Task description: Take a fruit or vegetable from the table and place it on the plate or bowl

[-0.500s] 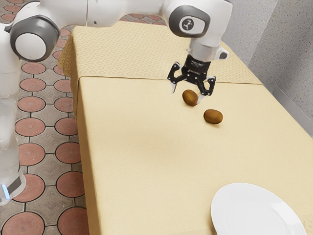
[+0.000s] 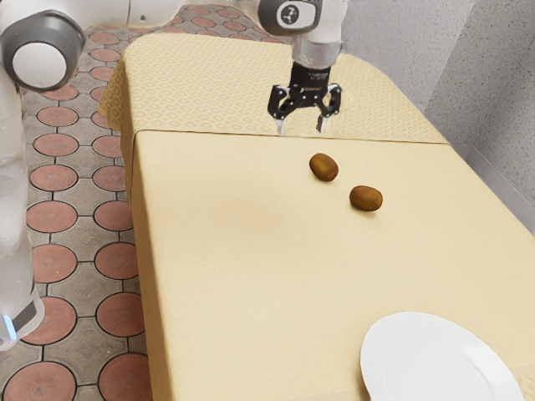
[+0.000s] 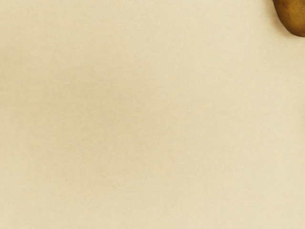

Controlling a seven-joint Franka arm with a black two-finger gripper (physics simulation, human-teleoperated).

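Note:
Two brown kiwis lie on the tan tablecloth: one kiwi (image 2: 323, 166) nearer the arm, the other kiwi (image 2: 365, 198) a little toward the exterior view's right. My gripper (image 2: 301, 127) hangs open and empty above the table, up and to the left of the nearer kiwi, apart from it. A white plate (image 2: 435, 359) rests at the table's near right corner, far from the gripper. In the wrist view a brown kiwi edge (image 3: 291, 16) peeks in at a corner over plain cloth.
The table (image 2: 251, 251) is draped in tan cloth with a patterned runner (image 2: 217, 83) at the far end. Grey walls rise at the right; a tiled floor lies to the left.
My gripper has lifted and drawn back to the upper left, away from the nearer kiwi it was straddling. The kiwi stays on the table.

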